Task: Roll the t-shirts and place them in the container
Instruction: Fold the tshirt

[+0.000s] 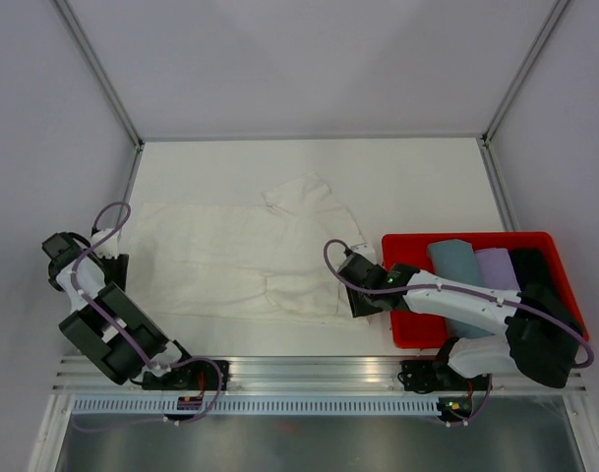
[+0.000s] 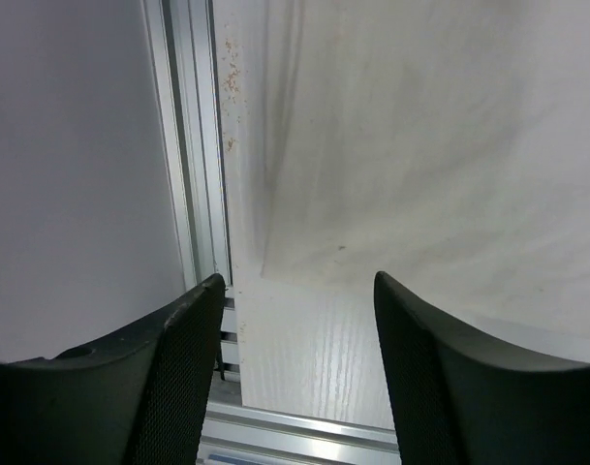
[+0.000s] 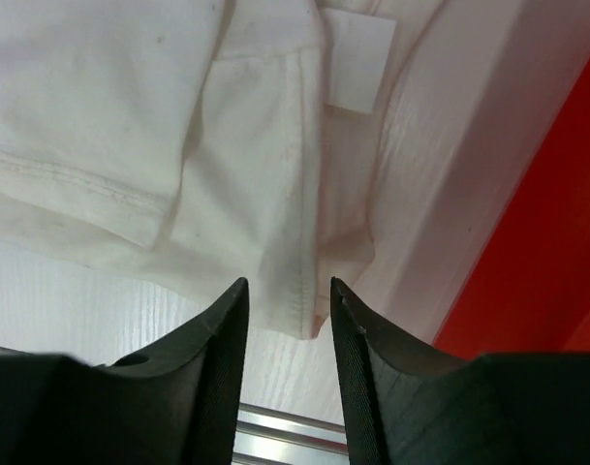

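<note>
A cream-white t-shirt (image 1: 240, 254) lies spread and partly folded on the white table. Its left hem shows in the left wrist view (image 2: 420, 145). Its right corner with a seam and a label shows in the right wrist view (image 3: 275, 194). My left gripper (image 1: 115, 267) is open and empty at the shirt's left edge, above bare table near the frame rail (image 2: 296, 283). My right gripper (image 1: 353, 295) is open and empty (image 3: 288, 291). Its jaws stand on either side of the shirt's near right corner without closing on it.
A red bin (image 1: 407, 329) at the right holds rolled garments: teal (image 1: 454, 261), lilac (image 1: 496, 267) and black (image 1: 530, 264). Its red wall shows in the right wrist view (image 3: 546, 223). An aluminium rail (image 1: 309, 369) runs along the near edge. Frame posts bound the table's sides.
</note>
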